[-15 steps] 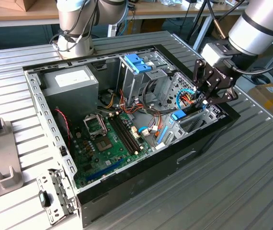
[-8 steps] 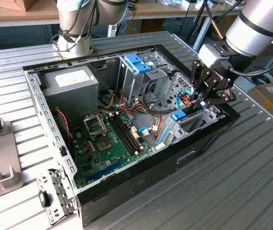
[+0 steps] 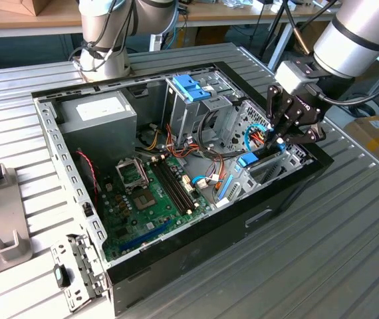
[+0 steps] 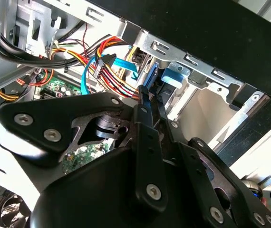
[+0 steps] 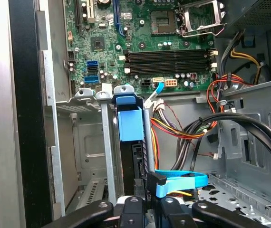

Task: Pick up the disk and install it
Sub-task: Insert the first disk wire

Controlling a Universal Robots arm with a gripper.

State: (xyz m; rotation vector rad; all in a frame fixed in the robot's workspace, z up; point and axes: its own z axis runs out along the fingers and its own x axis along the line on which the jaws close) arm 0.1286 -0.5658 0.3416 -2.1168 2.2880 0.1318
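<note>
Down at the open computer case's (image 3: 176,266) end toward the exterior view's right, the claw (image 3: 284,136) reaches into the drive bay, its black fingers (image 4: 147,118) drawn close together around the upper edge of the disk (image 5: 130,152), so it appears to be gripping it, though the contact itself is partly hidden. In the first wrist view the disk stands on edge in a narrow slot between grey metal bay walls (image 5: 107,142), its light-blue carrier end (image 5: 129,121) facing the motherboard (image 5: 140,38). A flat blue cable (image 5: 180,183) lies just beside the claw, with bundles of red, yellow and orange wires (image 4: 111,66) nearby. Farther into the case sit the grey power-supply box (image 3: 100,116) and a blue latch piece (image 3: 191,88) atop the drive cage. The case rests on a ribbed metal table (image 3: 322,239)
</note>
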